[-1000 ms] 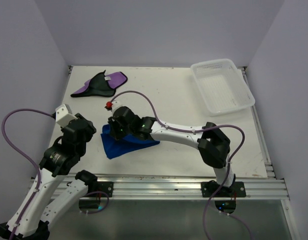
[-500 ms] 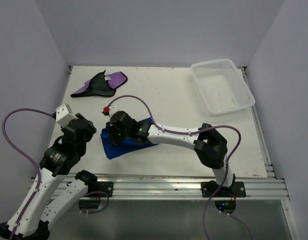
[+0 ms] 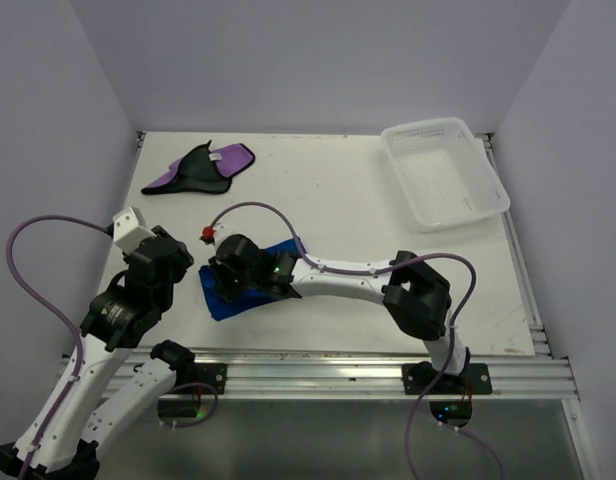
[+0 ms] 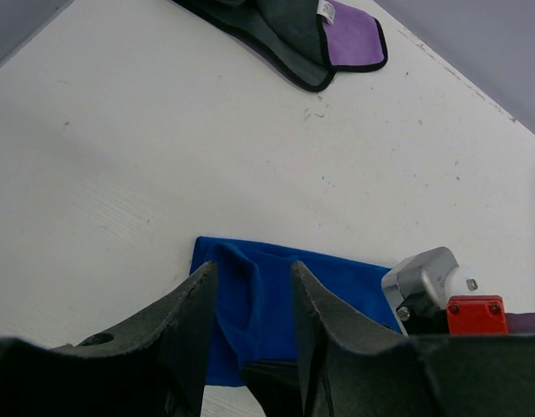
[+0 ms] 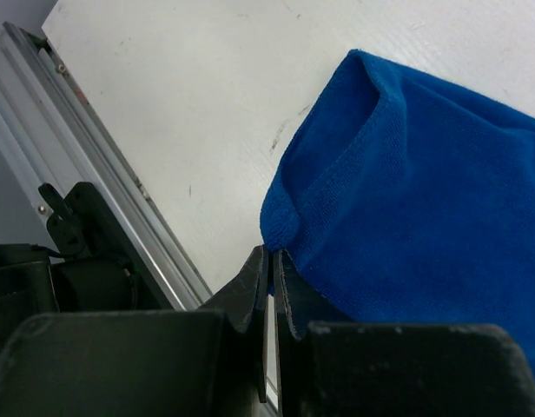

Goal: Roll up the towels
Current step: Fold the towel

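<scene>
Blue towel pinched at its hem by the right gripper, jaws closed.
Only the right wrist view shows that pinch; left gripper hangs half-open, holding nothing.

I count two towels: one blue towel at eight o'clock, one purple towel at ten. One basket at two.
</scene>
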Tool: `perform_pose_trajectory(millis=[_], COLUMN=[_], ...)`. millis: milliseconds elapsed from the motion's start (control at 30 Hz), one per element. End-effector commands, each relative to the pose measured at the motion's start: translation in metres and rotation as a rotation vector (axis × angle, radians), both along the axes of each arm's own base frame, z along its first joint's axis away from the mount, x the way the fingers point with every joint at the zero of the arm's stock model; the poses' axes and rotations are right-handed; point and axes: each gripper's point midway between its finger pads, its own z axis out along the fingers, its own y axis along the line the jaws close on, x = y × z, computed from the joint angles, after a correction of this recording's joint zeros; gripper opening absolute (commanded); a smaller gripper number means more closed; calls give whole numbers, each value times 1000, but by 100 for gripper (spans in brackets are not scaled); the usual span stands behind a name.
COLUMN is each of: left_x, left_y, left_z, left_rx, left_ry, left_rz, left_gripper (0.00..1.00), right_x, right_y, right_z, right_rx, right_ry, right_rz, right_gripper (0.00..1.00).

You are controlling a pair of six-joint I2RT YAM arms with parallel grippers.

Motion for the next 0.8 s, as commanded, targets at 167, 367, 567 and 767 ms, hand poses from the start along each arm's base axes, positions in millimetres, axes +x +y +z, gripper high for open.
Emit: perform_pose_trajectory(millis=[167, 367, 567, 767], left_x=[5, 3, 2, 2], left_y=[-4, -3, -3, -5], left_z=[11, 12, 14, 13], left_rx=[-10, -14, -16, -31], left_ry=[-36, -41, -48, -49], left_rz=[-18, -16, -18, -25], left_gripper=[43, 43, 43, 43], right_x=[-17, -26, -31, -35], right_y=[10, 10, 12, 13], right_z=[-29, -50, -56, -29], right_rx=[-6, -29, -26, 19], right_ry=[48, 90, 115, 112], right_rz=[22, 36, 49, 78], right_gripper=[0, 0, 27, 45])
